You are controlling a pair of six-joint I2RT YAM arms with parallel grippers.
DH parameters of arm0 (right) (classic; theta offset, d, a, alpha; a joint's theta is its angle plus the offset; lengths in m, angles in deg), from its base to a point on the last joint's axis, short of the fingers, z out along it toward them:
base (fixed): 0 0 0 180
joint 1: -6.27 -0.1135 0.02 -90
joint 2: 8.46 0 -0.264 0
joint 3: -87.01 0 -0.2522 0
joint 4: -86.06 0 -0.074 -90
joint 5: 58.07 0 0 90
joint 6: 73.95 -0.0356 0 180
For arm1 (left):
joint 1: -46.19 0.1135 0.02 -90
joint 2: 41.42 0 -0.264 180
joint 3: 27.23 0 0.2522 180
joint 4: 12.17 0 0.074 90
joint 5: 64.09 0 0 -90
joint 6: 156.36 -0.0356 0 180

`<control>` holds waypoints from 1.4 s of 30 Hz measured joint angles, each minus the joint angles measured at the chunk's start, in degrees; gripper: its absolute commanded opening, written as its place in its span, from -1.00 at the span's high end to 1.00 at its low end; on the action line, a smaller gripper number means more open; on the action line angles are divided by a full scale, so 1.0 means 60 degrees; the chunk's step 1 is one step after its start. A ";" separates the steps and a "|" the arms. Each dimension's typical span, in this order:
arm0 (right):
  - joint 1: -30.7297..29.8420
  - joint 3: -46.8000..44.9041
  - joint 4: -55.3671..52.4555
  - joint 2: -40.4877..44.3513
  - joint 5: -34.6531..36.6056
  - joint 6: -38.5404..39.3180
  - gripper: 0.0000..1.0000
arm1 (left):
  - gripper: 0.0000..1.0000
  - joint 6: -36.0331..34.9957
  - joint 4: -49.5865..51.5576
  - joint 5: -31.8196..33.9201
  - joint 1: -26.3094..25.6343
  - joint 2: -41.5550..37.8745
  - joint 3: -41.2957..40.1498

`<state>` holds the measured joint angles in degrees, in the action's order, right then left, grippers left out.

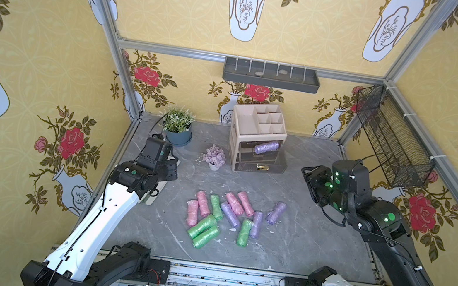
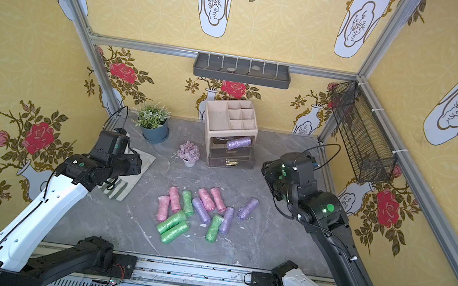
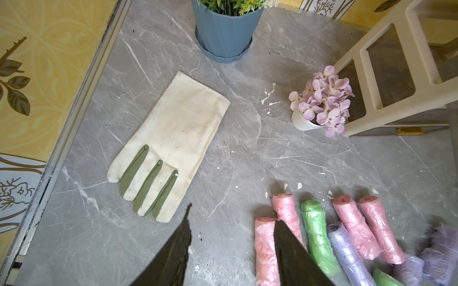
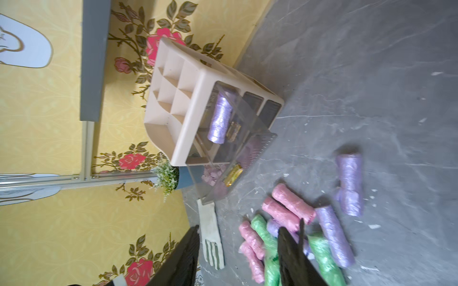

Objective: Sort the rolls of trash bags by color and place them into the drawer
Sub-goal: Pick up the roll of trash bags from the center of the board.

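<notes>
Several rolls of trash bags lie in a loose pile mid-table: pink point(image 1: 202, 203), green point(image 1: 204, 227) and purple point(image 1: 276, 213) ones, seen in both top views. One more purple roll point(image 1: 266, 147) point(image 4: 219, 118) lies in the upper clear drawer point(image 4: 250, 116) of the beige organizer point(image 1: 243, 121). That drawer is pulled out and the lower drawer point(image 1: 248, 166) is shut. My left gripper point(image 3: 233, 215) hangs open and holds nothing, between a glove and the pile's pink rolls point(image 3: 265, 247). My right gripper point(image 4: 240, 226) is open and holds nothing, above the table to the right of the pile.
A white and green glove point(image 3: 173, 138) lies flat at the left. A blue potted plant point(image 1: 178, 136) and a lilac flower bunch in a white pot point(image 1: 215, 157) stand left of the organizer. A mesh basket point(image 1: 391, 137) and a grey shelf point(image 1: 271, 74) hang on the walls.
</notes>
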<state>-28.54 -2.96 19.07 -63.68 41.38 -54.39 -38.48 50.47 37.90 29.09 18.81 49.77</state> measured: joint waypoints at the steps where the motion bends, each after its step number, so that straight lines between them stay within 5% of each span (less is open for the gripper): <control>1: 0.0029 -0.0004 -0.0226 0.0055 -0.0004 0.0018 -0.04 | -0.10 0.0000 0.0000 -0.0004 0.0000 0.0044 0.0036; 13: 0.0892 -0.1348 -0.1300 0.0157 -0.1209 0.0710 -0.06 | -0.10 0.0033 -0.0076 -0.0259 0.0000 0.0175 -0.0193; 32: 0.2350 -0.5187 0.2433 -0.0954 -0.4193 0.0754 -0.08 | -0.15 -0.0069 -0.0481 -0.0579 0.0000 0.0080 -0.0863; 42: 0.2572 -0.5752 0.3748 -0.2248 -0.4921 0.0732 -0.09 | -0.15 -0.0175 -0.0616 -0.0761 0.0000 0.0102 -0.0998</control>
<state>-13.11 -37.47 41.56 -77.17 11.85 -49.99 -39.53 46.78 33.33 29.09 19.42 43.78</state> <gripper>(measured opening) 0.549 0.574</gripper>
